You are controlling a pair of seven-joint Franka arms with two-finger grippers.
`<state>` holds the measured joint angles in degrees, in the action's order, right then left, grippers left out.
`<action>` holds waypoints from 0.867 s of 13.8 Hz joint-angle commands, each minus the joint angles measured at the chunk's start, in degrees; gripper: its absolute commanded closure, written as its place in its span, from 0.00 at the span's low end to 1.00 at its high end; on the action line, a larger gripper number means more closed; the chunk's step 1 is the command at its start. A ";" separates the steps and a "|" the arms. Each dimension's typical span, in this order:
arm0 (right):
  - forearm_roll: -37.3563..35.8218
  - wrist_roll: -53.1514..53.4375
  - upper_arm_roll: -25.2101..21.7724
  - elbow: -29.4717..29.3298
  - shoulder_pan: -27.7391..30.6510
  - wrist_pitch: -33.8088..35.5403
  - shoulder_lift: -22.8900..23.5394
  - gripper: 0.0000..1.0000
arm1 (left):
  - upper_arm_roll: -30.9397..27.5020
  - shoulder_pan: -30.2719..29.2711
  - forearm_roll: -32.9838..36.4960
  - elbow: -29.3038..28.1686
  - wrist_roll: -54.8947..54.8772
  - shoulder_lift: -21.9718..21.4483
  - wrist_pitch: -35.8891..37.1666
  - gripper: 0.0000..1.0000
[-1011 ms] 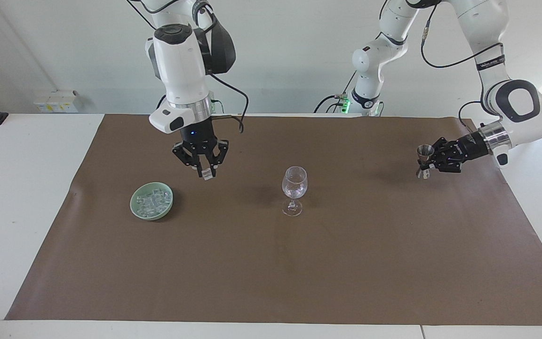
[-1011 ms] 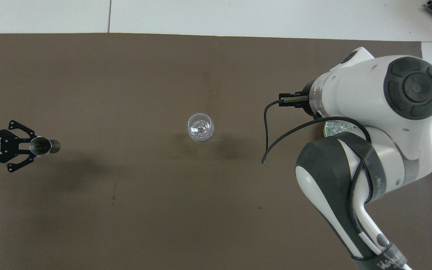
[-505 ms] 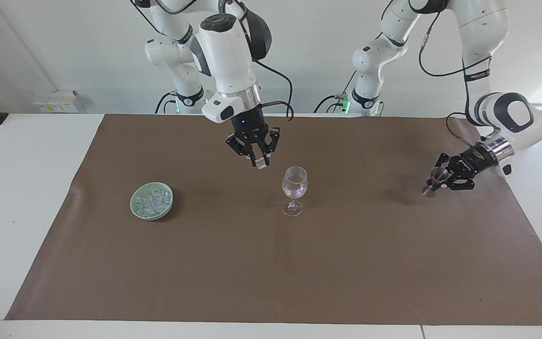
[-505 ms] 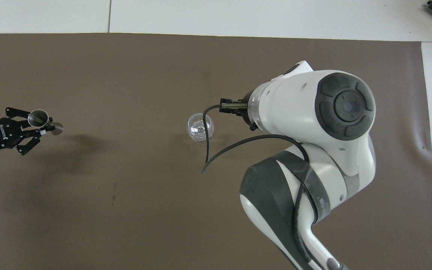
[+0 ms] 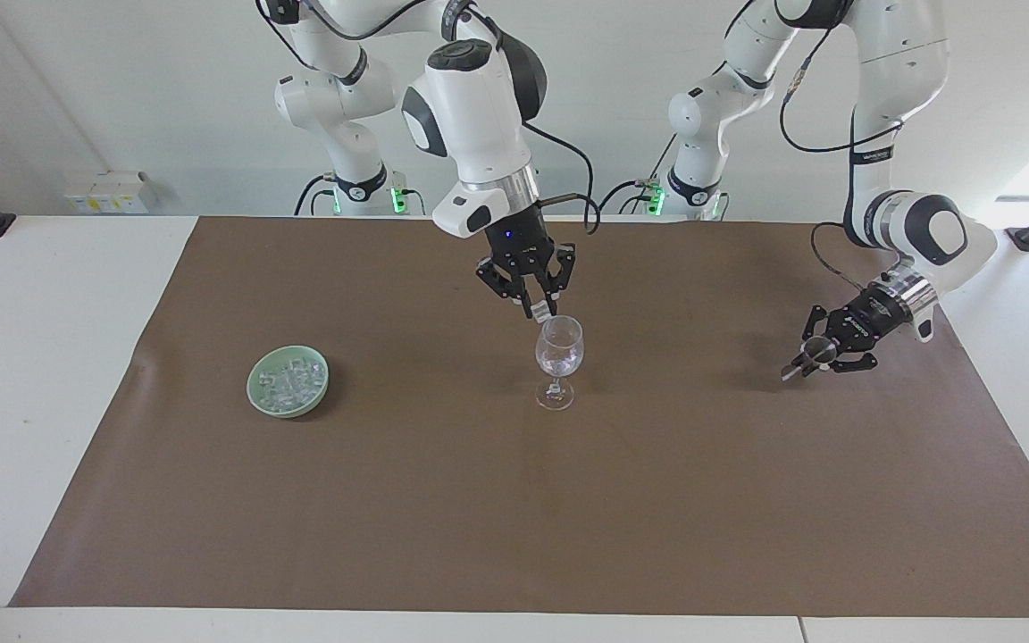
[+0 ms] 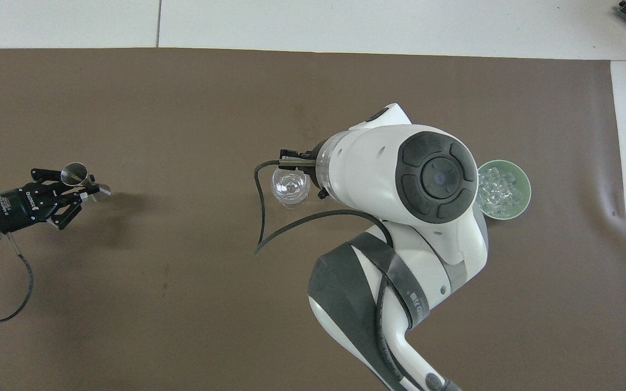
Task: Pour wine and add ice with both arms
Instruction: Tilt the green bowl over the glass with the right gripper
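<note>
**Ice cube at the glass rim; release pending, jigger going back to the desk**

While the right gripper [image 5: 539, 310] hangs just above the rim of the wine glass [image 5: 559, 357], its fingers are closed on one small clear ice cube [image 5: 545, 315], which has not been let go. In the overhead view this arm's wrist covers the gripper, so contact cannot be checked there.

The wine glass stands upright at mid-desk on the brown mat [image 5: 514, 500]. Its bowl appears to hold a little clear liquid; on that evidence the pour is judged done, though this is not certain.

Remaining ice [image 5: 289, 379] lies heaped in the pale green dish [image 5: 255, 393], toward the right arm's end of the desk [image 5: 50, 357].

At its own end, the left gripper [image 5: 823, 353] is low over the mat, fingers clamped on a small metal jigger [image 6: 76, 175], tilted.

Outstanding: dropping the cube into the glass, possibly fetching more, and setting the jigger down.
</note>
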<state>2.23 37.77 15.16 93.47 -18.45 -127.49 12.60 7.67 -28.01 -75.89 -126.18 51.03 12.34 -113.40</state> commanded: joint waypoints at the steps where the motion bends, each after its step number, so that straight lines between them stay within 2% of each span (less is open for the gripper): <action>1: 1.12 2.30 0.05 -1.10 -1.93 -3.02 3.03 1.00 | -0.37 1.12 -4.26 -3.02 0.65 -1.09 -1.39 1.00; 5: 0.68 2.31 0.05 -0.31 -2.11 -3.12 3.74 1.00 | -0.37 2.60 -4.45 -3.37 0.04 -0.65 -1.21 1.00; 7: 0.59 2.22 0.05 -0.31 -1.94 -3.12 3.92 1.00 | -0.37 2.96 -4.45 -4.07 -3.72 -0.48 -1.82 1.00; 8: 0.59 2.22 0.05 -0.31 -1.94 -3.12 3.92 0.96 | -0.46 2.70 -4.45 -4.08 -4.18 -0.48 -1.39 1.00; 9: 0.59 2.39 0.05 -0.22 -2.02 -3.03 3.92 0.81 | -0.46 2.53 -4.45 -4.16 -4.44 -0.48 -1.21 1.00; 10: 0.59 2.31 0.05 -0.22 -2.02 -3.03 3.92 0.56 | -0.46 2.70 -4.45 -4.34 -5.05 -0.56 -1.73 1.00; 11: 0.59 2.31 0.05 -0.22 -2.02 -3.03 3.83 0.36 | -0.46 2.96 -4.45 -4.34 -5.49 -0.48 -2.26 1.00; 12: 0.59 2.31 0.05 -0.22 -2.02 -3.03 3.92 0.35 | -0.46 2.88 -4.45 -4.34 -5.50 -0.30 -2.87 1.00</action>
<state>2.23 39.27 14.98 93.48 -20.67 -129.83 16.26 7.61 -25.82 -78.90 -129.48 47.12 12.36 -114.55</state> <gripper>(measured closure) 0.542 0.789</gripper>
